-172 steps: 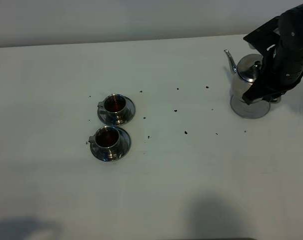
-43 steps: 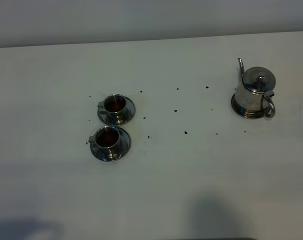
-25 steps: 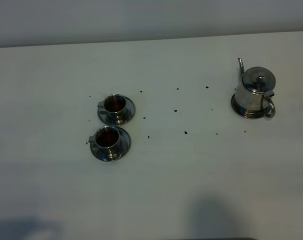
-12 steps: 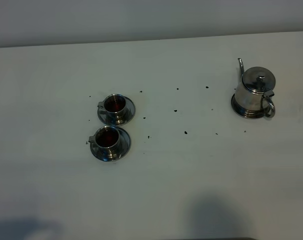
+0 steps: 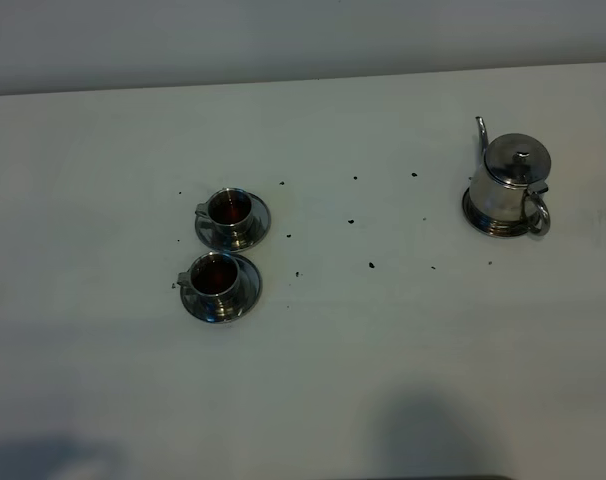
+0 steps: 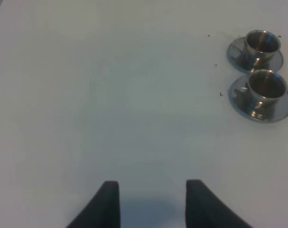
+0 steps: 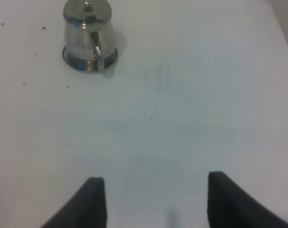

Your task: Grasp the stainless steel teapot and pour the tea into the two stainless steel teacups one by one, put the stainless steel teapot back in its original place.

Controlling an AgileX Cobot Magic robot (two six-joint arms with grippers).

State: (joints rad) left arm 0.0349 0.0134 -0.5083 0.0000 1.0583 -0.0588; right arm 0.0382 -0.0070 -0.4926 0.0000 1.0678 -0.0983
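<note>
teapot [image 5: 509, 175] on its coaster [image 5: 475, 214] far right; two teacups [image 5: 223, 250] on saucers left, one behind the other.

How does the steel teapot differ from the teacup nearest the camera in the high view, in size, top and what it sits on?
The teapot is clearly larger than the near teacup. The teapot is closed by a domed, knobbed lid; the near teacup is open, showing reddish-brown tea. The teapot's coaster barely shows past its base; the near teacup's saucer rings it widely. Both are shiny steel, upright, with side handles.
</note>
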